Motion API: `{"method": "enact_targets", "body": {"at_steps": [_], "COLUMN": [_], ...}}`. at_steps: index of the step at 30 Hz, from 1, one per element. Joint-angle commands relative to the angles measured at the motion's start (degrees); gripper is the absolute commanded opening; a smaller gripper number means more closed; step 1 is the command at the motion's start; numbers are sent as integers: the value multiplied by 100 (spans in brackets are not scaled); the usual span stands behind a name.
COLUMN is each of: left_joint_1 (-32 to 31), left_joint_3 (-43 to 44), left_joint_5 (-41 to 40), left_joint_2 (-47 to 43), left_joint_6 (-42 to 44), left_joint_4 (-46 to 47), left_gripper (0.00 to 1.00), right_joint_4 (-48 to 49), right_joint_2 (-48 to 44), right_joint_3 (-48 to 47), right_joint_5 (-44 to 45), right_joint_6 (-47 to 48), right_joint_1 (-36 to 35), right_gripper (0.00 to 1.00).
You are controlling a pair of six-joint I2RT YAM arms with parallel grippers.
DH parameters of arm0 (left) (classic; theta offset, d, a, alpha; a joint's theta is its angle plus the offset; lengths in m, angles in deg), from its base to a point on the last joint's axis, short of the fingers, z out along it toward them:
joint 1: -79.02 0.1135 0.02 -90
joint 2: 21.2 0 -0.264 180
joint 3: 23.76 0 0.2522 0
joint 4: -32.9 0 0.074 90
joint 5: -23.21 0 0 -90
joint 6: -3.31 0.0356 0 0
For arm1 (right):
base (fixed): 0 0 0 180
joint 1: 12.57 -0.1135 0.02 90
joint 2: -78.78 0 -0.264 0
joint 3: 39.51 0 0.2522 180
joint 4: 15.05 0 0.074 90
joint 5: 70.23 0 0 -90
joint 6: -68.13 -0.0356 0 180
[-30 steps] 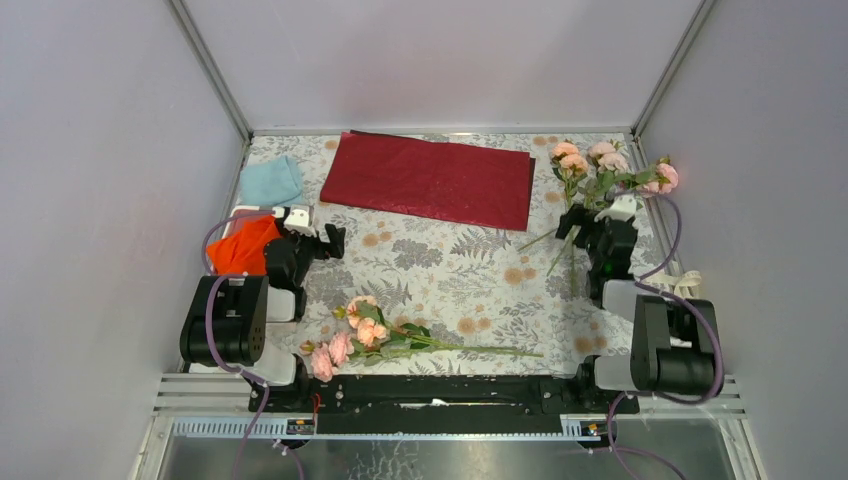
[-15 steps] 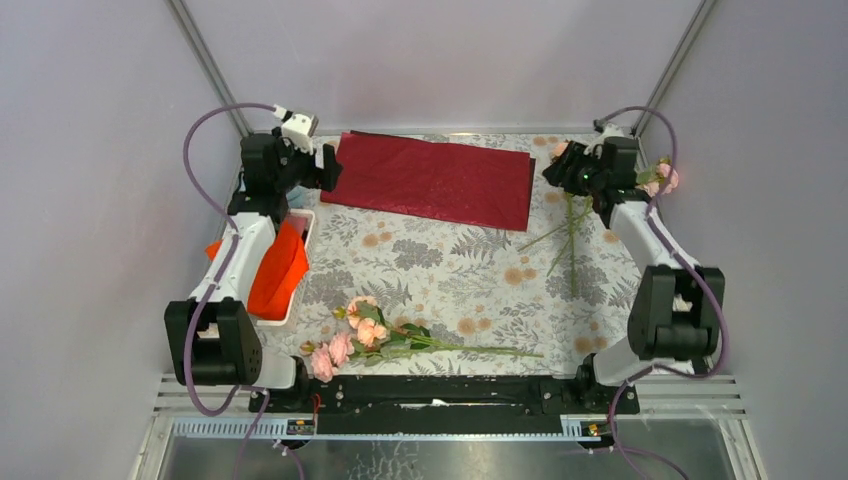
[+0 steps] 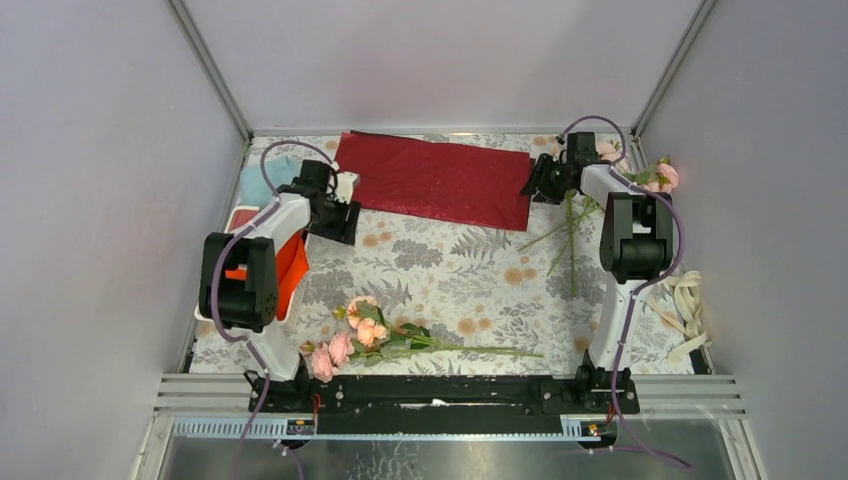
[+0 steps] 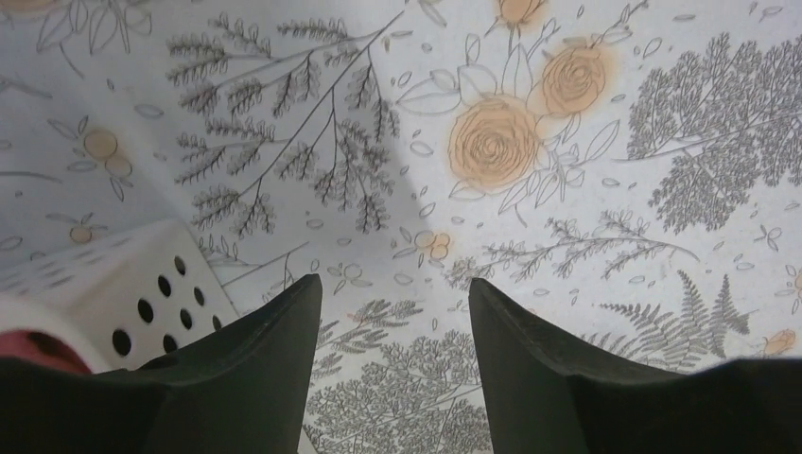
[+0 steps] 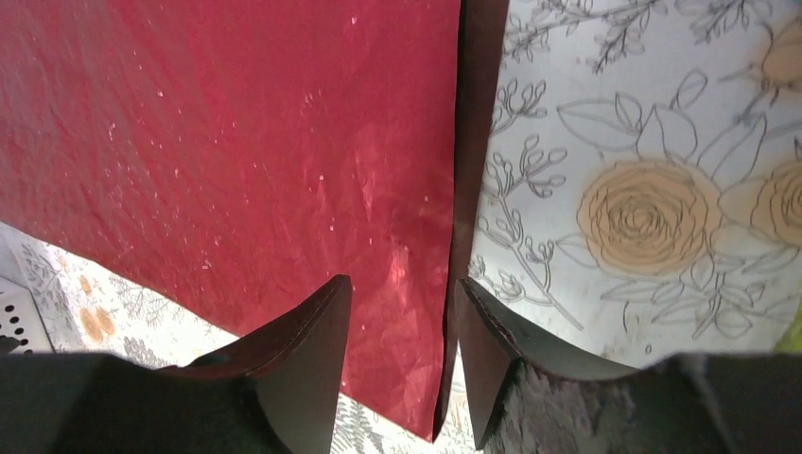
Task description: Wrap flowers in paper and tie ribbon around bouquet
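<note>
Top external view: left pincer [image 3: 343, 218], spread, beside white basket [image 4: 113, 274] holding orange cloth [image 3: 292, 265]; right pincer [image 3: 536, 186], spread, over right edge of paper [image 3: 440, 180], flowers [image 3: 648, 180] just right of it.

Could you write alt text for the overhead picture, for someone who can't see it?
Two robot arms reach across a flower-printed tablecloth to dark red paper at the back, the left gripper near its left end, the right gripper at its right edge. Pink roses lie near the front, more roses at far right, a cream ribbon on the right.
</note>
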Motion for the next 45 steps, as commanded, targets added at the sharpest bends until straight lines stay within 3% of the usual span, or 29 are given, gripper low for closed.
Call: {"method": "enact_targets", "body": {"at_steps": [1, 8, 17, 29, 32, 39, 45], "left_joint_1": [-234, -280, -282, -286, -289, -289, -287], "left_joint_3": [421, 972, 1325, 1501, 1462, 1424, 1420], "left_joint_5": [-486, -816, -1017, -1144, -1144, -1175, -1140], "left_joint_2": [291, 1166, 1964, 2261, 2220, 2213, 2217], "left_joint_6": [-217, -373, -464, -391, -341, -309, -312], "left_joint_4": [94, 189, 520, 697, 696, 711, 720], "left_gripper": [64, 59, 57, 56, 56, 56, 56], "right_joint_4": [-237, -95, 222, 1003, 641, -322, -97], "right_joint_2": [248, 577, 727, 814, 855, 1703, 2271], "right_joint_3": [-561, -550, -449, -440, -799, -3056, -3433], "right_joint_5": [-137, -356, -1297, -1795, -1223, -550, -347], "right_joint_6": [-89, -146, -473, -1163, -813, -494, -841], "right_joint_1": [8, 8, 10, 9, 8, 111, 114], "right_gripper": [52, 53, 50, 47, 50, 52, 52]}}
